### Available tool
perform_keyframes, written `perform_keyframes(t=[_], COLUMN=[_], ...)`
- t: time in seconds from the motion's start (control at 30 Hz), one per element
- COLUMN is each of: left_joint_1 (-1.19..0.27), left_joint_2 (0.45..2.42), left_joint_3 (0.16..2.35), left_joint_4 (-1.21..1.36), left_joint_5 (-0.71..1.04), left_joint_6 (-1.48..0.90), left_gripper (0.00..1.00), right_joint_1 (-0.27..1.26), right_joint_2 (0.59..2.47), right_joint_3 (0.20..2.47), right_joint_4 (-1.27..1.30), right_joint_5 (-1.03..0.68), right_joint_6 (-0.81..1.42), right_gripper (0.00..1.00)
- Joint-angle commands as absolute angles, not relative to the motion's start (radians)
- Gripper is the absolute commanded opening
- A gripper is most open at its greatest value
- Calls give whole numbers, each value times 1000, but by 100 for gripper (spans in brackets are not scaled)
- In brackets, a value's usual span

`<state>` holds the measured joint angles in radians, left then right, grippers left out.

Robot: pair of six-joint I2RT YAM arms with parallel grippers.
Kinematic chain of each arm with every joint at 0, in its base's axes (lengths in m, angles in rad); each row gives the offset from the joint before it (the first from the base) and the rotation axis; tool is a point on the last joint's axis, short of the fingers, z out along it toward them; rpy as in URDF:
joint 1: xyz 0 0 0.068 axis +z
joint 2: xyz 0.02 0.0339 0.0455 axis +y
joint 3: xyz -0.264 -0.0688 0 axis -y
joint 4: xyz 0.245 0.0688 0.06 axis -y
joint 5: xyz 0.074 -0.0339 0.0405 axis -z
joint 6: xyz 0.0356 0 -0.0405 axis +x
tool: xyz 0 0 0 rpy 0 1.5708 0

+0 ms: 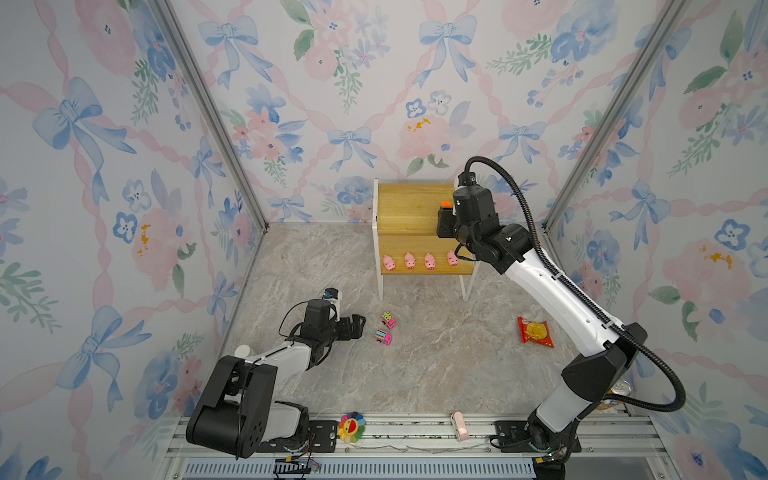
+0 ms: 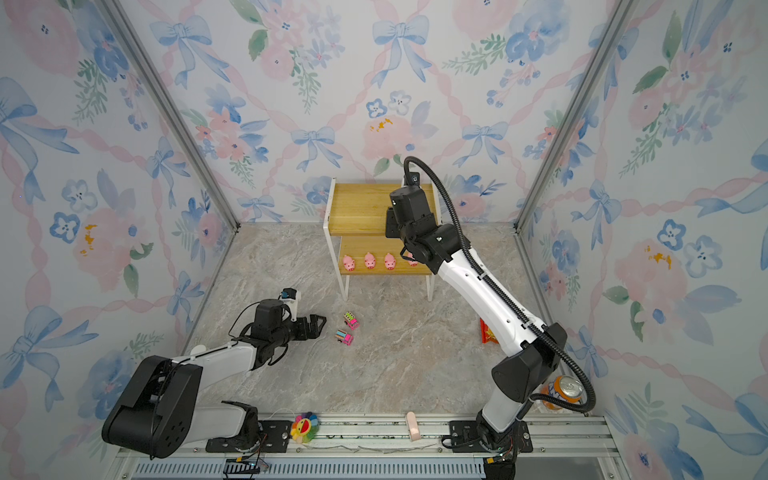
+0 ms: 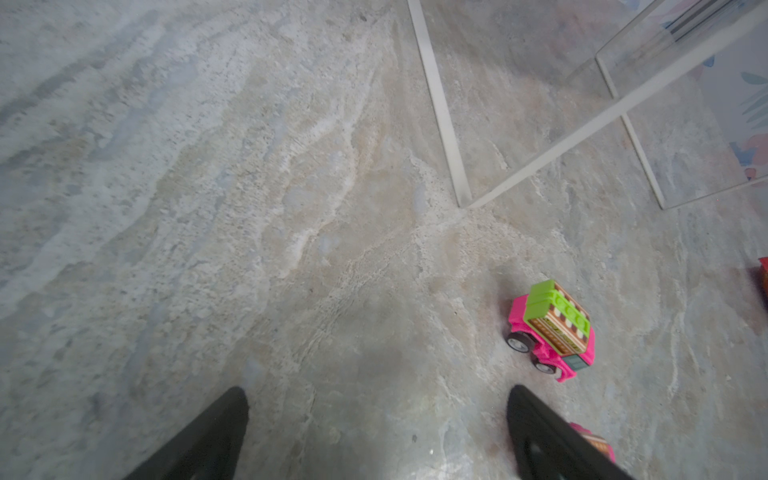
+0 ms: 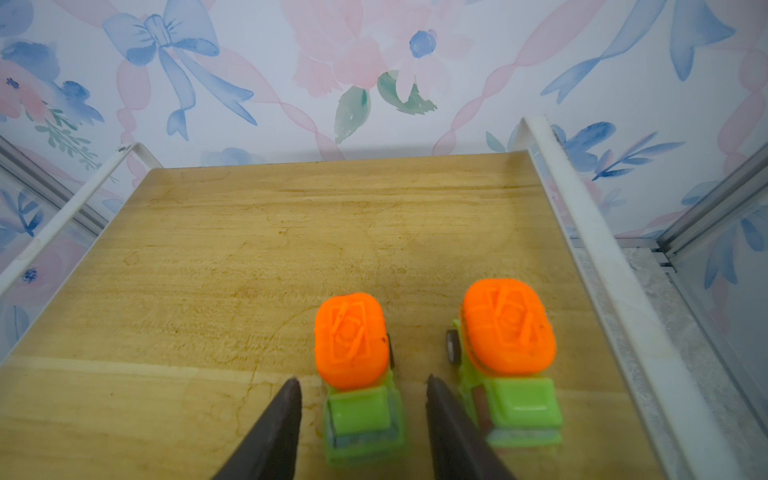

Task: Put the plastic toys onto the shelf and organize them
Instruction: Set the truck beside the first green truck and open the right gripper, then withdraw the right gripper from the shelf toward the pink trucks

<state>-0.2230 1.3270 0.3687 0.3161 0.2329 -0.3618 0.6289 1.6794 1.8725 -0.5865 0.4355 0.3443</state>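
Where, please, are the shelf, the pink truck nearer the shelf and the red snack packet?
shelf [image 1: 409, 208]: a top view, upper board.
pink truck nearer the shelf [image 3: 557, 328]: left wrist view, its striped top.
red snack packet [image 1: 535, 331]: a top view, the packet's middle.

light: bright, even, diffused | shadows: soft, cast beside the pink truck | blur: green truck cab softened | edges: wrist views stretched

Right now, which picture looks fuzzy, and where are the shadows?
Right wrist view: the green trucks blur at their cabs, orange tops sharper. Left wrist view: the pink truck is crisp; a soft shadow darkens the floor beside it. Both top views: even light, no strong glare.
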Motion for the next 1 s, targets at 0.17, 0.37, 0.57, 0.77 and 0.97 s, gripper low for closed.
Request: perform_keyframes(t=[0.17,0.37,0.57,0.77,0.97], left_joint_1=[-230,-230,-230,-230,-231], left_joint_2=[1332,1332,1328,1333,1329], left_joint_3=[368,369,367,371,366], left_joint_4=[321,322,321,322,322], left_joint_5=[235,236,233,236,235], left_joint_6=[-345,-345,-346,-347,-346], left_gripper=[98,98,98,98,98], right_joint_1=[620,645,663,782,936], right_joint_2=[1594,1488,1341,1275,1380], right_joint_3=[1868,1826,1661,1327,1089], right_joint_4=[-584,-580,-636,-583,-385], right_joint_5=[403,367,173,127,123], right_joint_6=[296,194,94,59,135], right_gripper=[61,64,66,67,67])
